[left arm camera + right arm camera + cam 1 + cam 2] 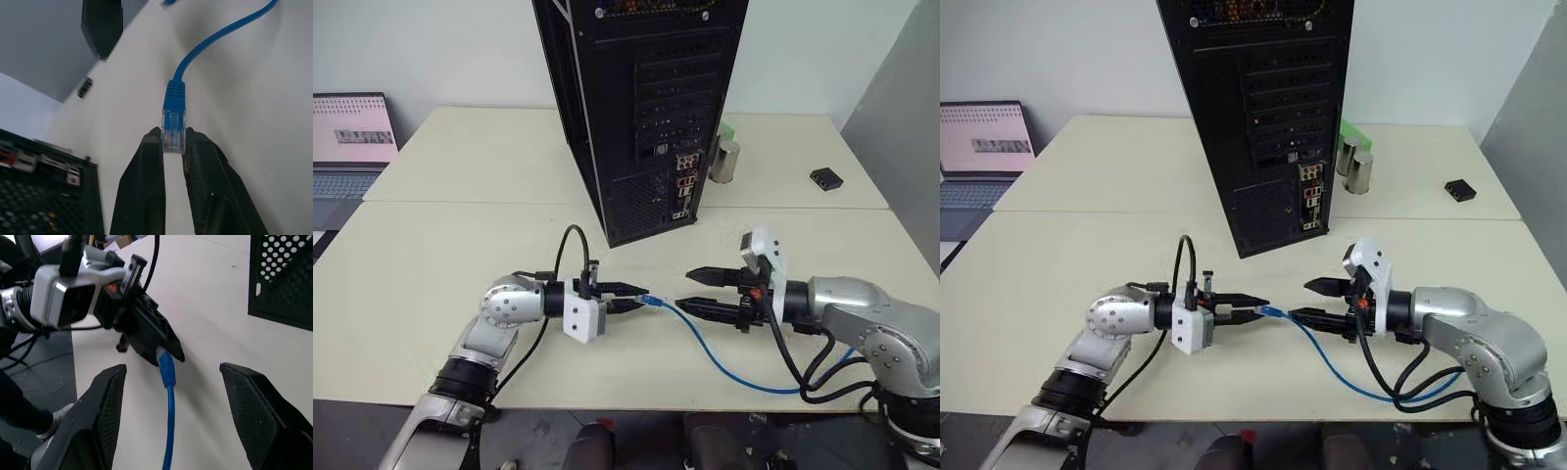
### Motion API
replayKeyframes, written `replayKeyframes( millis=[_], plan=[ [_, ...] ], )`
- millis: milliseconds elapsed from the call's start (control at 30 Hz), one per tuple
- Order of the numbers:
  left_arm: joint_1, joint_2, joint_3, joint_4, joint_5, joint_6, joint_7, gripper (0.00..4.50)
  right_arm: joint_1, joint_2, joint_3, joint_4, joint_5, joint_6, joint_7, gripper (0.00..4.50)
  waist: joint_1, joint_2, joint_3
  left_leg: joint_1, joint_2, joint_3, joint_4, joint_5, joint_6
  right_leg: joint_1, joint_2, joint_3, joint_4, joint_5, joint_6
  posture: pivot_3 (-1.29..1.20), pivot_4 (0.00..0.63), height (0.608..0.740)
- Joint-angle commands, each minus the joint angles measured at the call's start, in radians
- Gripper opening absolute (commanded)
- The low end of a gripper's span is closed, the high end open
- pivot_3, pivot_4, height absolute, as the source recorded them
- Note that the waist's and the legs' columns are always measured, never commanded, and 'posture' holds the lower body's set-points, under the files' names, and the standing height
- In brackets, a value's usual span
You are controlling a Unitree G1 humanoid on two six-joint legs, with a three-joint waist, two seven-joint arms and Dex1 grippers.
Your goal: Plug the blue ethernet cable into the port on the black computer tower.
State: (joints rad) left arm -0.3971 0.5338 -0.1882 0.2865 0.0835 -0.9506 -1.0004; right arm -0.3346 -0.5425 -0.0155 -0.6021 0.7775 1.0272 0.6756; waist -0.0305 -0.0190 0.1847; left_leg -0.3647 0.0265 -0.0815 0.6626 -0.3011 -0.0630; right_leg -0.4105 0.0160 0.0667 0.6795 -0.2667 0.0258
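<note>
light: bright, even, diffuse | shadows: soft, faint on table (431,284) | glare: none | focus: sharp, wrist views slightly soft

Head stereo pair looking down, wrist cameras close, facing each other

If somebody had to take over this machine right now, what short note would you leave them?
Left gripper: shut on the clear plug of the blue ethernet cable.
Right gripper: open, holding nothing, cable passing between its fingers.
The cable trails across the table toward the right arm.
Black computer tower stands behind both grippers, ports facing them.
Done: plug gripped.
Left: hand the plug to the right gripper, to carry to the port and push in.
</note>
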Motion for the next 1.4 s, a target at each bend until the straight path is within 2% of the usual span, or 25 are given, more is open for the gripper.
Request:
replayKeyframes(
  millis=[33, 167, 300, 533, 800, 900, 1267, 1333, 1400],
  plan=[
    [-0.018, -0.011, 0.05, 0.063, 0.129, -0.18, 0.163, 0.27, 0.003, 0.021, 0.016, -0.031, 0.012, -0.023, -0.035, 3.24, 0.0, 0.0, 0.0, 0.0, 0.0, 0.0, 0.0, 0.0, 0.0, 0.0, 0.0, 0.0, 0.0, 0.0, 0.0, 0.0, 0.15, 0.74],
    [-0.033, -0.027, 0.077, 0.105, 0.246, -0.234, 0.31, 0.27, 0.002, 0.031, 0.062, -0.003, 0.001, -0.03, -0.032, 3.24, 0.0, 0.0, 0.0, 0.0, 0.0, 0.0, 0.0, 0.0, 0.0, 0.0, 0.0, -0.001, 0.0, 0.0, 0.0, 0.0, 0.15, 0.74],
    [-0.039, -0.014, 0.069, 0.118, 0.305, -0.252, 0.396, 0.27, -0.004, 0.034, 0.094, 0.021, -0.012, -0.037, -0.025, 3.24, 0.0, 0.0, 0.0, 0.0, 0.0, 0.0, 0.0, 0.0, 0.0, 0.0, 0.0, -0.001, 0.0, 0.0, 0.0, 0.0, 0.15, 0.74],
    [-0.043, 0.007, 0.055, 0.1, 0.372, -0.257, 0.506, 0.27, -0.029, 0.063, 0.146, 0.079, -0.046, -0.059, -0.031, 3.24, -0.002, 0.0, 0.0, 0.0, 0.0, 0.0, 0.0, 0.0, 0.0, 0.0, 0.0, -0.001, 0.001, 0.0, 0.0, 0.0, 0.15, 0.74],
    [-0.056, 0.038, 0.034, 0.095, 0.396, -0.253, 0.574, 0.27, -0.049, 0.103, 0.124, 0.117, -0.023, -0.048, -0.031, 3.24, -0.001, 0.0, 0.0, 0.0, 0.0, -0.001, 0.0, 0.0, 0.0, 0.0, 0.0, -0.001, 0.001, 0.0, 0.0, 0.0, 0.15, 0.74],
    [-0.064, 0.05, 0.026, 0.101, 0.402, -0.252, 0.591, 0.27, -0.055, 0.104, 0.129, 0.125, -0.026, -0.047, -0.027, 2.73, -0.001, 0.0, 0.0, 0.0, 0.0, -0.001, 0.0, 0.0, 0.0, 0.0, 0.0, -0.002, 0.001, 0.0, 0.0, 0.0, 0.15, 0.74],
    [-0.072, 0.063, -0.002, 0.098, 0.426, -0.249, 0.64, 0.27, -0.077, 0.124, 0.135, 0.152, -0.022, -0.044, -0.026, 0.23, -0.001, 0.0, 0.0, 0.0, 0.0, -0.001, 0.0, 0.0, 0.0, 0.0, 0.0, -0.002, 0.001, 0.0, 0.0, 0.0, 0.15, 0.74],
    [-0.073, 0.066, -0.007, 0.098, 0.429, -0.249, 0.646, 0.27, -0.077, 0.124, 0.135, 0.154, -0.02, -0.042, -0.024, 0.0, -0.001, 0.0, 0.0, 0.0, 0.0, -0.001, 0.0, 0.0, 0.0, 0.0, 0.0, -0.002, 0.001, 0.0, 0.0, 0.0, 0.15, 0.74],
    [-0.074, 0.069, -0.012, 0.1, 0.435, -0.251, 0.655, 0.27, -0.078, 0.121, 0.135, 0.155, -0.019, -0.04, -0.02, 0.0, -0.001, 0.0, 0.0, 0.0, 0.0, -0.001, 0.0, 0.0, 0.0, 0.0, 0.0, -0.002, 0.001, 0.0, 0.0, 0.0, 0.15, 0.74]
  ],
)
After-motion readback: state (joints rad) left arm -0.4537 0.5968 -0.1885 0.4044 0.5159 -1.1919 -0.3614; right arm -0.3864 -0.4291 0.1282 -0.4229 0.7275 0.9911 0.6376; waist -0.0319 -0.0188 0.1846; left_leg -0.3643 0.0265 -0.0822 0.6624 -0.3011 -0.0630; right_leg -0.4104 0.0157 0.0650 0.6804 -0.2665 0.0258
